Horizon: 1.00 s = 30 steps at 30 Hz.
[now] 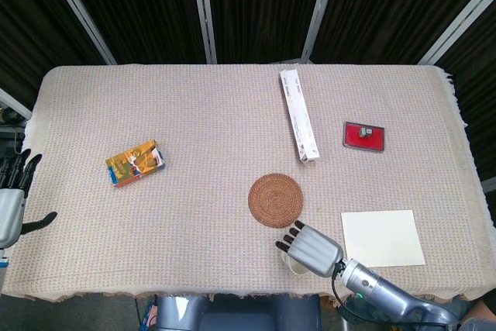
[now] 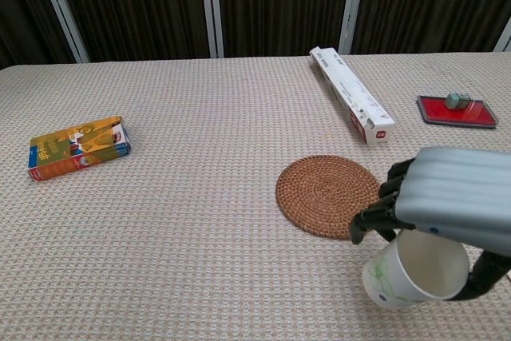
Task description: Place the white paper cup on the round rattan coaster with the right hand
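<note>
The white paper cup (image 2: 415, 273) hangs tilted, mouth toward the chest camera, just off the cloth near the table's front edge. My right hand (image 2: 447, 197) grips it from above, fingers curled down its left side and the thumb on its right. In the head view the right hand (image 1: 310, 247) covers most of the cup (image 1: 293, 264), leaving only a sliver of rim showing. The round rattan coaster (image 2: 327, 195) lies flat and bare just left of and behind the cup; it shows as the coaster (image 1: 274, 200) from the head. My left hand (image 1: 12, 199) hangs off the table's left edge, fingers spread, holding nothing.
A long white box (image 1: 298, 125) lies behind the coaster. A red tray (image 1: 364, 136) with a small block sits at the right. A white paper sheet (image 1: 383, 238) lies right of my hand, an orange packet (image 1: 135, 162) at the left.
</note>
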Available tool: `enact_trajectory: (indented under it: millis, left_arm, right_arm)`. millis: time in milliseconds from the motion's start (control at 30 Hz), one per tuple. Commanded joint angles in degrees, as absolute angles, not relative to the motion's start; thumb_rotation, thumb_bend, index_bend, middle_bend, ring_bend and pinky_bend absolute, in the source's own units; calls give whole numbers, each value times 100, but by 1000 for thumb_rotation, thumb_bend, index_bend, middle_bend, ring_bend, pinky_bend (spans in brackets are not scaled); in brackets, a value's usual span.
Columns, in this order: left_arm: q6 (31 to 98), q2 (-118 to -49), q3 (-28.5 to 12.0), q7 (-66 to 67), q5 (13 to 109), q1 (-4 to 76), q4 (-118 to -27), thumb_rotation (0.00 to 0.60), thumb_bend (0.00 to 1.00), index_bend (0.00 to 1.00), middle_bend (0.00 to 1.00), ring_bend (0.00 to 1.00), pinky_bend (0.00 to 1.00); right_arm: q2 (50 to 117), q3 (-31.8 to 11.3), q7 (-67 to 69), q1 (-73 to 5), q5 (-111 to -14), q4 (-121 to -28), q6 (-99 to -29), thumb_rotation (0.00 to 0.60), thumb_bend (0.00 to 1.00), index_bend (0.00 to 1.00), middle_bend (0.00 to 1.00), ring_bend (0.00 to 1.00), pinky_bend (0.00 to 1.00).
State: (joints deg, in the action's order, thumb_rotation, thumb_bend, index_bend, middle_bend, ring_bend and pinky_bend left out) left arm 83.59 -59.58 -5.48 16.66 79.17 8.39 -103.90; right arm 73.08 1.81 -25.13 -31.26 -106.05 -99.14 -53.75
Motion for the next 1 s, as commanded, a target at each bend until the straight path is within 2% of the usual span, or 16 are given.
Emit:
enact_trajectory:
  millis: [33, 233, 400, 500, 700, 1000]
  left_arm:
    - [8346, -5954, -544, 1680, 7908, 844, -10402, 600, 0, 0, 0, 0, 0]
    - [8313, -5947, -543, 1713, 7868, 856, -10429, 600, 0, 0, 0, 0, 0]
    - [8273, -5937, -542, 1725, 7823, 870, -10437, 600, 0, 0, 0, 0, 0]
    - [8229, -5925, -546, 1712, 7774, 883, -10434, 600, 0, 0, 0, 0, 0]
    - [8178, -5907, -581, 1691, 7674, 912, -10421, 600, 0, 0, 0, 0, 0]
    - [8125, -5937, -581, 1790, 7591, 949, -10418, 600, 0, 0, 0, 0, 0]
  right_arm:
    - [7237, -4, -2358, -3155, -10458, -10001, -5554, 600, 54, 296, 460, 432, 388]
    - [7306, -561, -2322, -3291, -9463, -10040, -5363, 600, 53, 293, 460, 431, 388]
    - [7719, -1032, -2802, -3524, -8105, -9717, -4939, 600, 53, 291, 461, 428, 388]
    - [7915, -1174, -2958, -3622, -7604, -9583, -4874, 600, 54, 291, 461, 429, 387]
    - [8172, -1292, -3332, -3843, -6824, -9405, -4857, 600, 55, 293, 461, 428, 388]
    - [8323, -1198, -3577, -4059, -6193, -9298, -4872, 600, 55, 293, 460, 423, 388]
